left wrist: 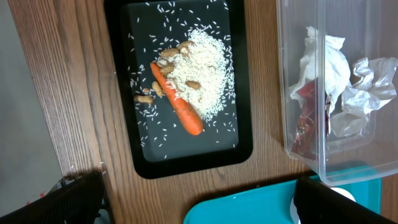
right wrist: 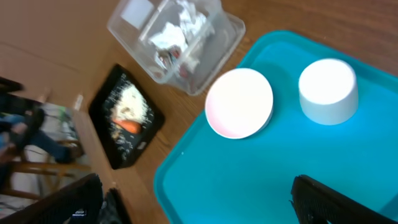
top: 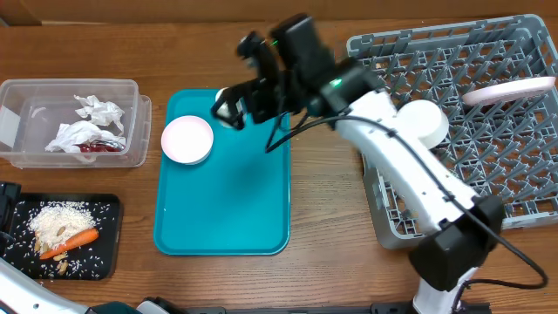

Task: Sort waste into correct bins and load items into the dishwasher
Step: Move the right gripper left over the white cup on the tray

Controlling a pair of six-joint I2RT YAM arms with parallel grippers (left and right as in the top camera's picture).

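Note:
On the teal tray (top: pixel 222 201) lie a pale pink bowl (top: pixel 187 139) (right wrist: pixel 239 102) and a small white cup (right wrist: pixel 328 90). My right gripper (right wrist: pixel 199 202) hangs open above that tray, just short of the cup and bowl, holding nothing. The clear tub (top: pixel 70 87) holds crumpled napkins (left wrist: pixel 326 68) and a red wrapper (left wrist: pixel 305 118). A carrot (left wrist: pixel 177 107) and rice (left wrist: pixel 202 71) lie in the black tray (left wrist: pixel 124 124). My left gripper (left wrist: pixel 199 202) is open and empty over the wood beside that tray. The grey dish rack (top: pixel 462 52) holds a pink plate (top: pixel 510 90) and a white bowl (top: pixel 425 122).
The right arm (top: pixel 410 166) stretches from the front right across the rack's left edge to the teal tray. Peanuts (left wrist: pixel 146 96) lie with the rice. The tub and black tray sit close together at the table's left edge.

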